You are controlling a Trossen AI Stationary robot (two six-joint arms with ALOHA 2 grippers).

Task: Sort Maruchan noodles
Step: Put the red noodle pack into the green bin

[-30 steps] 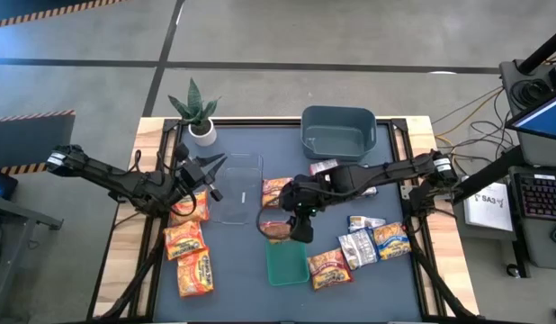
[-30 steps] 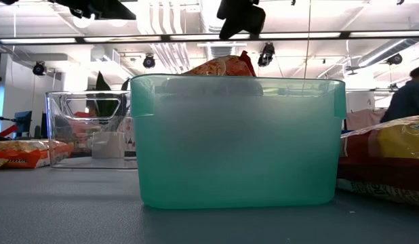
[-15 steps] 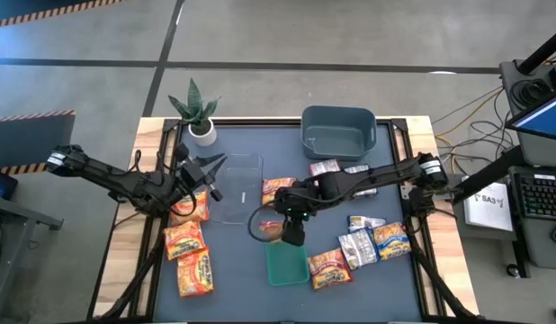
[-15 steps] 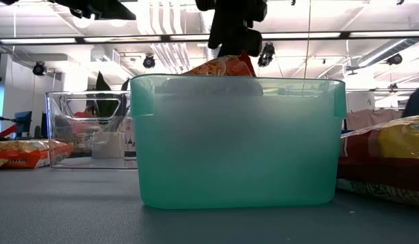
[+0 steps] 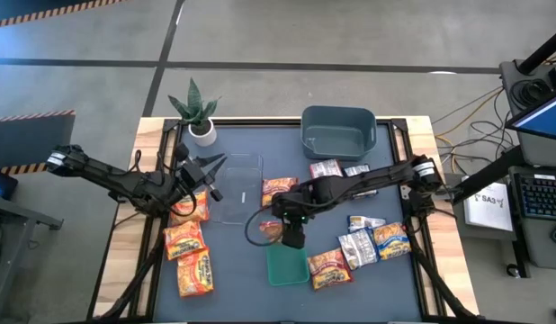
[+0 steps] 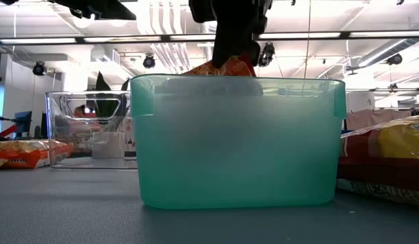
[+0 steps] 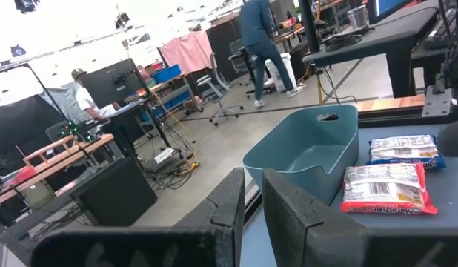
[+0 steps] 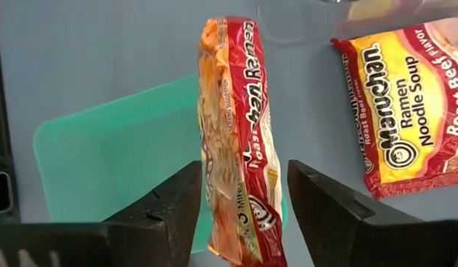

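Note:
An orange-red Maruchan packet (image 8: 236, 133) stands on edge at the far rim of the green bin (image 5: 287, 266). Its top (image 6: 226, 66) pokes above the bin's rim. My right gripper (image 8: 244, 174) points steeply down over it, open, with one finger on each flat side of the packet. My left gripper (image 5: 213, 171) hangs level and shut, holding nothing, beside the clear bin (image 5: 237, 187) at the table's left. Other packets lie flat: orange ones (image 5: 186, 241) at the left, and silver-grey (image 5: 357, 247) and blue-yellow ones (image 5: 392, 240) at the right. My right gripper comes from above with a finger (image 8: 166, 211) on either flat side of the standing packet, near its upper end (image 8: 233, 44). A gap shows at one finger (image 8: 325, 208). Whether the other touches the packet I cannot tell.
A grey-blue bin (image 5: 338, 132) stands at the far right and a potted plant (image 5: 199, 112) at the far left corner. More packets (image 5: 328, 267) lie near the clear bin (image 5: 276, 191) and beside the green bin. People show in the room beyond the table.
My right gripper has come down, and slightly toward the table's near edge, until its fingers straddle the top of the standing packet. The packet has stayed in place at the green bin's rim.

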